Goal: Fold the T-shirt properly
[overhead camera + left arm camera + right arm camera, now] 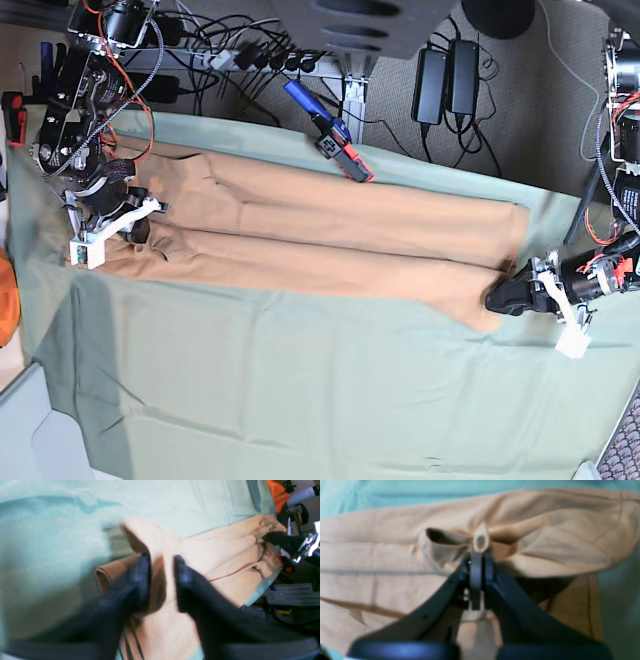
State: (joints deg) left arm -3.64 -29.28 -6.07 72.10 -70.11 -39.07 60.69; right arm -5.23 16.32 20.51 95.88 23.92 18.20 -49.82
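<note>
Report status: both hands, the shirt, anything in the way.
Right hand shut on T-shirt collar end. Left hand open, straddling a raised fold at the hem end. Shirt in a long band on green cloth. No obstruction seen.

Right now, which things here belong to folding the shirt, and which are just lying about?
Part of the job:
T-shirt
left claw, open around a fold
right claw, shut on the shirt

Just lying about:
green tablecloth
blue clamp
power adapters
</note>
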